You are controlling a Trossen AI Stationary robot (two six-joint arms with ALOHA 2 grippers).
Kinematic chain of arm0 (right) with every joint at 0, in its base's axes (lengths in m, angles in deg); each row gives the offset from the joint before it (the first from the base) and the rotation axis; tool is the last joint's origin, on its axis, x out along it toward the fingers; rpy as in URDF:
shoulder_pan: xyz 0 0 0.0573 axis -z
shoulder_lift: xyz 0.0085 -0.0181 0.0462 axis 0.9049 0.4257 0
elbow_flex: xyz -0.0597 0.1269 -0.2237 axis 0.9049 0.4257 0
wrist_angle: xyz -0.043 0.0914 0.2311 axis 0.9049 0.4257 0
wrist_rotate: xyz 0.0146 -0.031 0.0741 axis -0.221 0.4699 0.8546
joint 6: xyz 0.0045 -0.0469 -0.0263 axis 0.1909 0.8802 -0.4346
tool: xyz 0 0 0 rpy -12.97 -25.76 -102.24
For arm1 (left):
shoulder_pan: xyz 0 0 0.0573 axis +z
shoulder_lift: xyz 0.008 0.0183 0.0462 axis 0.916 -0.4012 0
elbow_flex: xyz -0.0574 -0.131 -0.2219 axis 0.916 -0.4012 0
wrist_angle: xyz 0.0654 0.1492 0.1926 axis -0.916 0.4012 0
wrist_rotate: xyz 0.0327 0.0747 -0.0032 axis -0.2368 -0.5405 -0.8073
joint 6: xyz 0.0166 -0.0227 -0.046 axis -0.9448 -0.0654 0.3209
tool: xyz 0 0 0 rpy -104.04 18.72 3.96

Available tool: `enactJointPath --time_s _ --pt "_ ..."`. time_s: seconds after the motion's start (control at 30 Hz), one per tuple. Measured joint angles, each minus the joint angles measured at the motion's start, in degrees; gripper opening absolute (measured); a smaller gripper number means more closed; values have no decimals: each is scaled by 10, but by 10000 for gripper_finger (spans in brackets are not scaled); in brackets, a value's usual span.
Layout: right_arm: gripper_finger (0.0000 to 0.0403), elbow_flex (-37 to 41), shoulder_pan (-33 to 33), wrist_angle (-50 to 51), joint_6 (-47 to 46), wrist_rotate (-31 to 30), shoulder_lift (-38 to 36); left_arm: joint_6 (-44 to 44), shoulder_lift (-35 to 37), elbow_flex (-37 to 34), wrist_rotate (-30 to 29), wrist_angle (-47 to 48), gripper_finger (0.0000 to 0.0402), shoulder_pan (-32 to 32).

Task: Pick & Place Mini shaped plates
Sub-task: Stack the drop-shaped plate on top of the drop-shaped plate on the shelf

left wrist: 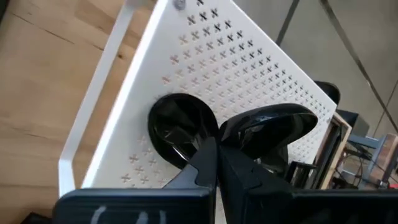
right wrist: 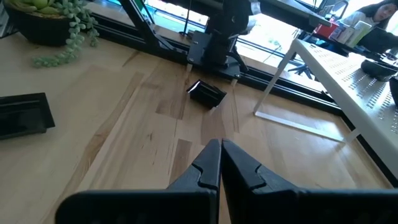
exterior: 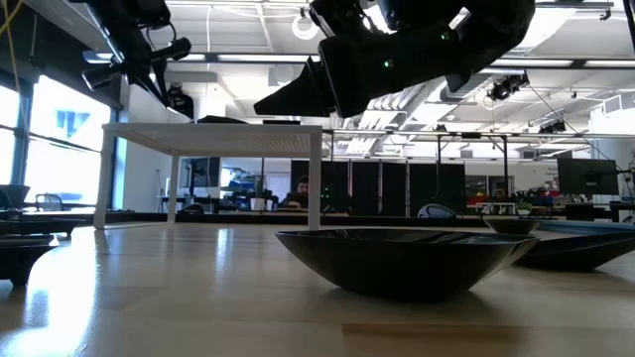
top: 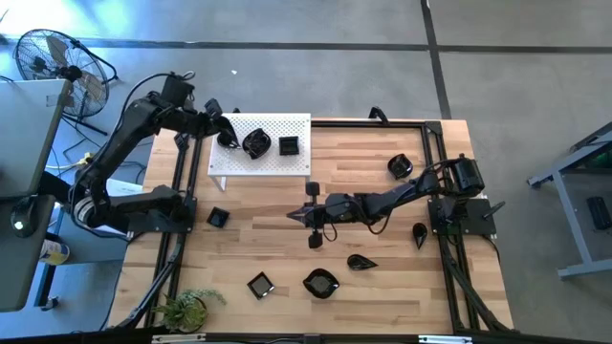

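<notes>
Mini shaped plates [top: 319, 282] are lying scattered over the surface [top: 382, 287], glossy black; two more are sitting on the white perforated board [top: 273, 164] at the far left corner. Left gripper [top: 228, 137] is pinching a teardrop plate [left wrist: 273, 124] over the board, beside a round plate [left wrist: 177, 127]. Right gripper [top: 304, 218] is hovering mid-surface, fingers closed and empty; a square plate [right wrist: 207, 94] is lying straight ahead of it, toward the left edge.
</notes>
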Motion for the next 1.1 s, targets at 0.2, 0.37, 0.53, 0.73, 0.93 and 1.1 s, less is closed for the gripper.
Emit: enactJointPath --time_s 0.2,0.37,0.53,0.73,0.93,1.1 --pt "1 0 0 1 -2 2 0 -18 0 0 14 18 0 20" --pt "2 0 0 1 -3 2 0 -23 0 0 31 27 0 19" --pt "2 0 0 -3 -3 2 0 -27 0 0 20 55 0 19" --pt "1 0 0 -3 -3 2 0 -29 0 0 17 51 0 19" --pt "1 0 0 -3 -3 2 0 -28 0 0 22 43 0 19" --pt "1 0 0 -3 -3 2 0 -26 -1 0 24 43 0 19"
